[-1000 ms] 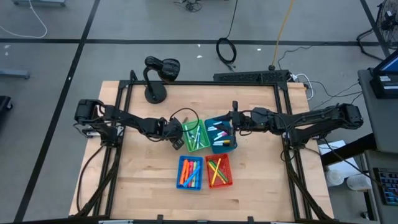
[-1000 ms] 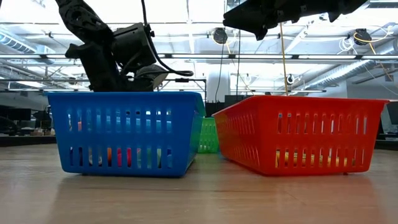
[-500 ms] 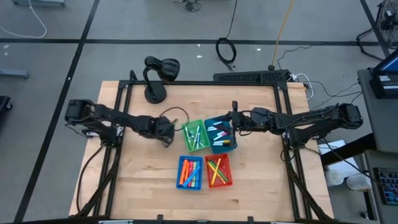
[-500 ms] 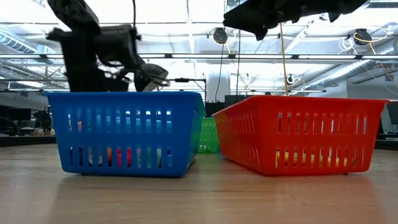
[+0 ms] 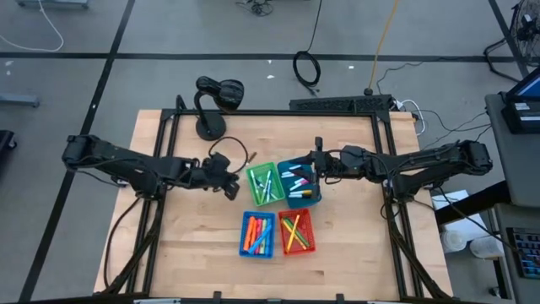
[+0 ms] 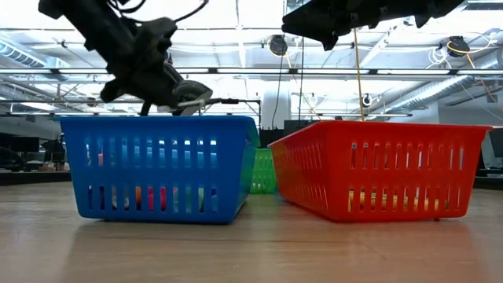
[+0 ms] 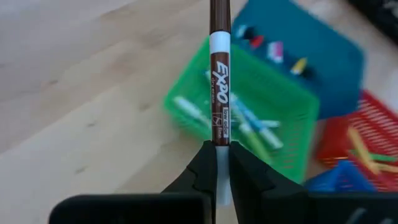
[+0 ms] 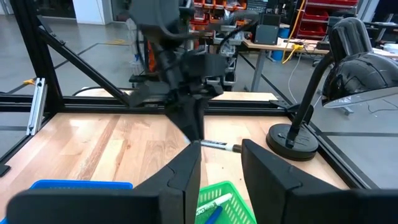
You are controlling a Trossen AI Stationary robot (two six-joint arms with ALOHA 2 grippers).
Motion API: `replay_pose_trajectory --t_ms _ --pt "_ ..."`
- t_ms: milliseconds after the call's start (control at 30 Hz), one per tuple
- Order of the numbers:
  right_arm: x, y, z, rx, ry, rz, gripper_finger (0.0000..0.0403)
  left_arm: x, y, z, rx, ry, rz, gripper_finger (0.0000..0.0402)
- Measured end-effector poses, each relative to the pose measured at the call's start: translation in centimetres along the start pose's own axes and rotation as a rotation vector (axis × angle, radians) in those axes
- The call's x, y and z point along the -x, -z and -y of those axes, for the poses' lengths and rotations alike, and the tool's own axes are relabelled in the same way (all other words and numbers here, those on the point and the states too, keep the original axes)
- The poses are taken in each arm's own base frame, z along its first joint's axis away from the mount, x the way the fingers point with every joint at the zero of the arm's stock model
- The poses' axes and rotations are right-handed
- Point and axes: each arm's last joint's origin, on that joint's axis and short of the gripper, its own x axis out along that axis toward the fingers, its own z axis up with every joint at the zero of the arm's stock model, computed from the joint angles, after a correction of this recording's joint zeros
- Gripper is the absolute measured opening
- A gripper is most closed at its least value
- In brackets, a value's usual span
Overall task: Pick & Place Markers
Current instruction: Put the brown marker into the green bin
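Observation:
My left gripper [image 7: 222, 149] hovers over the table just left of the green bin [image 5: 266, 184] and is shut on a white Expo marker [image 7: 219, 93] with a brown cap. That marker also shows as a thin level line in the low view [image 6: 224, 101] and in the right wrist view [image 8: 217, 145]. Several markers lie in the green bin, the teal bin [image 5: 299, 183], the blue bin [image 5: 258, 234] and the red bin [image 5: 297, 232]. My right gripper [image 8: 221, 162] is open and holds still above the teal bin's right side [image 5: 314, 166]. My left gripper pinches the marker's tail end [image 7: 220, 138] between its two fingers, coming slanted down from the table's left. The fingers stand across the marker. It sticks out sideways from the fingertips, cap end [image 7: 219, 15] leading toward the green bin, lifted clear and roughly level.
The four bins stand close together in the middle of the wooden table [image 5: 186, 245]. A black desk lamp [image 5: 215, 105] stands at the far left of the table. Black frame rails run along both sides. Bare wood lies left of and near the bins.
My left arm has drawn back toward the table's left edge, and its gripper has moved a little away from the green bin, risen clearly and tipped, staying shut on the marker. My right arm has kept still.

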Motion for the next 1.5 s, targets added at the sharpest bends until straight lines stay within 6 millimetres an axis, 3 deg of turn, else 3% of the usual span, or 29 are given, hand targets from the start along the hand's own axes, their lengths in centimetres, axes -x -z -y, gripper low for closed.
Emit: replay_pose_trajectory --t_ms 267,667,833,1033,1300,1500 --pt "0.0 0.0 0.0 0.0 0.0 -0.001 0.0102 -4.1 0.5 3.3 -0.054 0.138 0.125 0.0022" --pt "0.0 0.1 0.0 -0.005 0.0 -0.008 0.0102 -9.2 1.7 3.1 0.012 0.114 0.115 0.003" --pt "0.0 0.1 0.0 -0.005 -0.001 -0.007 0.0102 -9.6 3.2 3.4 0.003 0.111 0.068 0.0022" --pt "0.0 0.1 0.0 -0.01 -0.001 -0.008 0.0102 -9.1 3.7 4.1 0.012 0.129 0.07 0.0046" --pt "0.0 0.2 0.0 -0.008 -0.001 -0.016 0.0102 -9.1 4.0 4.0 -0.003 0.133 0.021 0.0038" --pt "0.0 0.2 0.0 -0.008 -0.001 -0.017 0.0102 -9.1 4.1 4.1 -0.045 0.154 0.007 0.0077"
